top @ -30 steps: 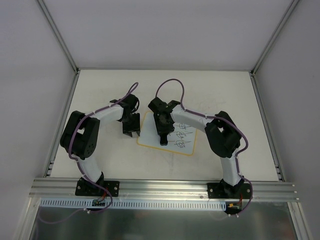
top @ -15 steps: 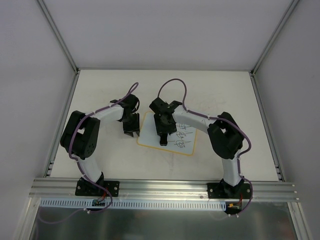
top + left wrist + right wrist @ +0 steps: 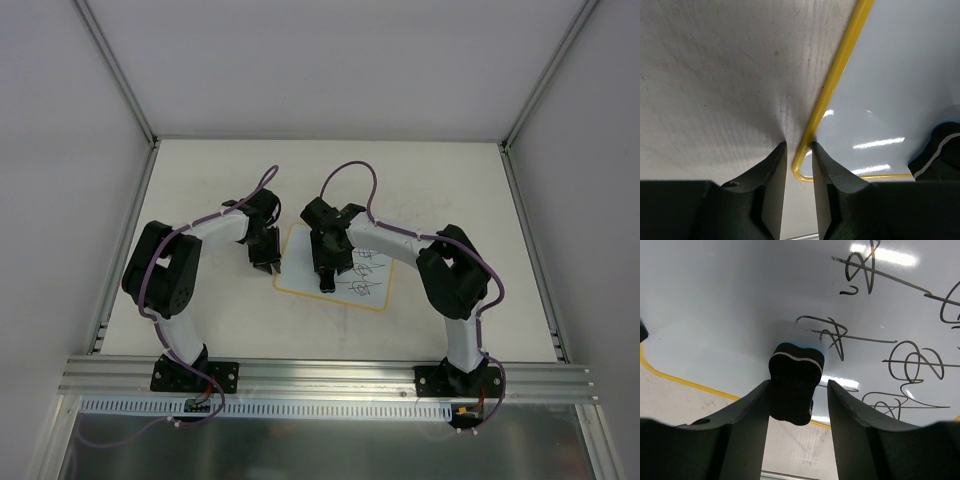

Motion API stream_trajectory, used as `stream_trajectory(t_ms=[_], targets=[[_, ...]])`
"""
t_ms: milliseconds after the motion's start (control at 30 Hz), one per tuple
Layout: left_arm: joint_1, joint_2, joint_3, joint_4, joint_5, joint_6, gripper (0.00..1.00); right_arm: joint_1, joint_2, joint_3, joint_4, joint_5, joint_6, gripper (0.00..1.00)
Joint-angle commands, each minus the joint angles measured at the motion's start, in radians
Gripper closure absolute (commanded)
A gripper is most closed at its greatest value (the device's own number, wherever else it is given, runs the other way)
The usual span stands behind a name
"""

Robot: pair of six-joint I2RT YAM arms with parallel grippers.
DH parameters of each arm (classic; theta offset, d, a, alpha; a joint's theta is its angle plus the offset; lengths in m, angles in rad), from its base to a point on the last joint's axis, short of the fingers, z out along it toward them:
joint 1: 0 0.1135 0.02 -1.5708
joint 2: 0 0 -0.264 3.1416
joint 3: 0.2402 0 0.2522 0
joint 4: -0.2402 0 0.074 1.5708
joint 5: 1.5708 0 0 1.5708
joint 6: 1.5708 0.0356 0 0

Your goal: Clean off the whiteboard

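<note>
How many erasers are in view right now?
1. The black eraser sits between the fingers of the right tool, on the whiteboard beside the scribbles. None shows at the left tool; another may be hidden.

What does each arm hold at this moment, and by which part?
Right jaws are open around a dark eraser, not yet gripping it, against the whiteboard. Left jaws straddle its yellow corner rim; a grip cannot be told.

Scuffed off-white tabletop [image 3: 450, 190], aluminium rail [image 3: 330, 372] along near edge; white walls [image 3: 330, 60] around
</note>
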Motion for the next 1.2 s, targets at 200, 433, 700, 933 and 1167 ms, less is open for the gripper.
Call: stream_trajectory(t_ms=[200, 433, 700, 933, 1167], targets=[[-0.014, 0.019, -0.02, -0.005, -0.005, -0.017, 0.76, 0.02, -0.042, 0.015, -0.009, 0.006, 0.028, 0.5], [-0.012, 0.025, -0.02, -0.006, -0.001, -0.018, 0.79, 0.02, -0.017, 0.01, -0.011, 0.011, 0.037, 0.53], [-0.014, 0.031, -0.029, -0.005, -0.012, -0.025, 0.99, 0.017, 0.006, -0.007, -0.02, 0.015, 0.034, 0.77], [-0.014, 0.033, -0.063, -0.006, -0.024, -0.029, 1.0, 0.011, -0.013, -0.042, -0.055, 0.072, 0.01, 0.94], [-0.014, 0.027, -0.073, -0.005, -0.017, -0.031, 1.0, -0.001, -0.048, -0.06, -0.049, 0.074, -0.009, 0.84]])
